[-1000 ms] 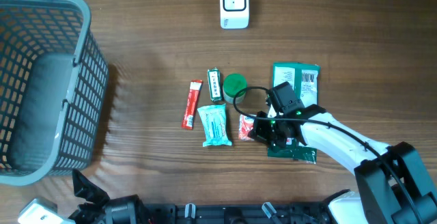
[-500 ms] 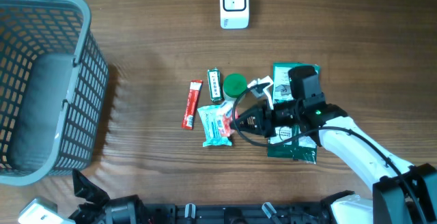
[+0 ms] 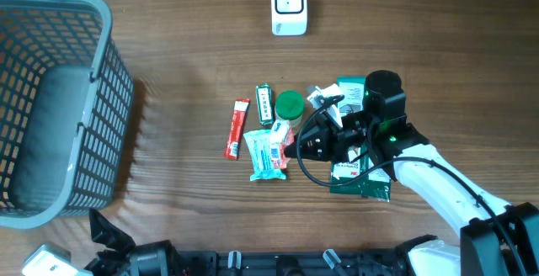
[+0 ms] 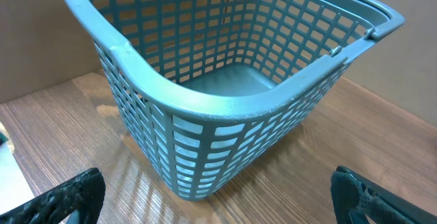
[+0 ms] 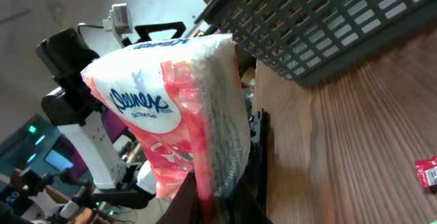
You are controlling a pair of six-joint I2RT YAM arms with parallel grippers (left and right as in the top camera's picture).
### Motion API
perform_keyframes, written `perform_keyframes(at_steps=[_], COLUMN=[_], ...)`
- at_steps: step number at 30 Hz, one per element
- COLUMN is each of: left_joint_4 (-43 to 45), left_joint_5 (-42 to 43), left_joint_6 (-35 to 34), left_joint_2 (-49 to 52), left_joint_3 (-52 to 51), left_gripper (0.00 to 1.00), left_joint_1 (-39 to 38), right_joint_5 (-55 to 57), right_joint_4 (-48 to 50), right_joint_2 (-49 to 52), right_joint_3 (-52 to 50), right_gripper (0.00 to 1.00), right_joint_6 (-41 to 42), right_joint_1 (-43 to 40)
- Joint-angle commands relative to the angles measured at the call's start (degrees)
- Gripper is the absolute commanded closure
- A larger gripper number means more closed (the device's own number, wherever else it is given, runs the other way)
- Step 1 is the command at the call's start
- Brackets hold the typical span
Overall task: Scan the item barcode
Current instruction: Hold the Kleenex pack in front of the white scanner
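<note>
— Where is the Kleenex tissue pack [image 5: 183, 115]?

— It is pinched at its lower end in the right gripper [image 5: 217, 198], whose jaws are closed on it. The right wrist camera shows its pink-and-white wrapper with the blue logo facing the lens. From overhead only a sliver of it shows at the gripper's tip, over the middle of the table [image 3: 185, 40].

— What lies around it?

— A teal packet [image 3: 266, 154] is just beside the tip. Further left lies a red stick pack [image 3: 237, 129]. A green stick pack [image 3: 265, 105] and a green round lid [image 3: 290, 103] sit just beyond. A dark green pouch [image 3: 364, 185] is partly hidden under the right arm.

— And the scanner [image 3: 288, 7]?

— It is white and sits at the far edge of the table, well apart from the pack.

— What about the left side?

— The left gripper [image 4: 218, 209] has its jaws spread wide, holding nothing. Its fingertips show only at the bottom corners of its wrist view. It faces the grey-blue basket [image 4: 225, 108], which stands on the table's left end.
</note>
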Motion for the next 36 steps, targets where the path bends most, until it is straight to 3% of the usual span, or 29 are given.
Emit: perform_keyframes(at_steps=[1,6,8,10,12,14,16,18,19,22,24,27,31,36], left_joint_4=[0.2,0.2,0.2,0.2,0.2,0.2,0.2,0.2,0.2,0.2,0.2,0.2,0.2,0.2], left_joint_5=[-0.3,-0.3,-0.3,-0.3,-0.3,-0.3,-0.3,-0.3,-0.3,-0.3,-0.3,-0.3,-0.3,-0.3], left_joint_6=[-0.1,-0.1,-0.1,-0.1,-0.1,-0.1,-0.1,-0.1,-0.1,-0.1,-0.1,-0.1,-0.1,-0.1], left_joint_2=[-0.4,-0.4,-0.4,-0.4,-0.4,-0.4,-0.4,-0.4,-0.4,-0.4,-0.4,-0.4,-0.4,-0.4], left_joint_3=[0.1,0.1,0.1,0.1,0.1,0.1,0.1,0.1,0.1,0.1,0.1,0.1,0.1,0.1], left_gripper=[0.00,0.00,0.00,0.00,0.00,0.00,0.00,0.00,0.00,0.00,0.00,0.00,0.00,0.00], left_joint_1=[0.3,0.3,0.3,0.3,0.3,0.3,0.3,0.3,0.3,0.3,0.3,0.3,0.3,0.3], right_joint_5=[-2.1,-1.9,-1.6,-1.6,-1.5,0.6,10.8,29.8,37.1,50.9,67.1,80.1,85.9,95.5], right_joint_4=[0.2,5.1,15.2,39.9,48.3,45.3,31.0,3.1,-5.2,-25.2,-34.6,-29.9,-21.6,-25.7], right_joint_2=[-0.3,-0.3,-0.3,-0.3,-0.3,0.3,2.1,3.4,3.4,3.4,3.4,5.4,13.9,33.8], right_joint_3=[0.7,0.7,0.7,0.9,3.6,6.1,9.2,13.7,16.0,26.6,33.6,34.5,36.1,54.8], right_gripper=[0.96,0.96,0.96,0.95,0.95,0.95,0.95,0.96,0.95,0.95,0.95,0.95,0.95,0.95], right_joint_6=[1.5,4.2,12.3,29.3,34.8,34.0,33.8,19.0,13.4,-3.1,-12.9,-22.2,-25.5,-32.2], right_joint_1=[-0.1,-0.1,-0.1,-0.1,-0.2,-0.2,-0.2,-0.2,-0.2,-0.1,-0.1,-0.1,0.0,2.5])
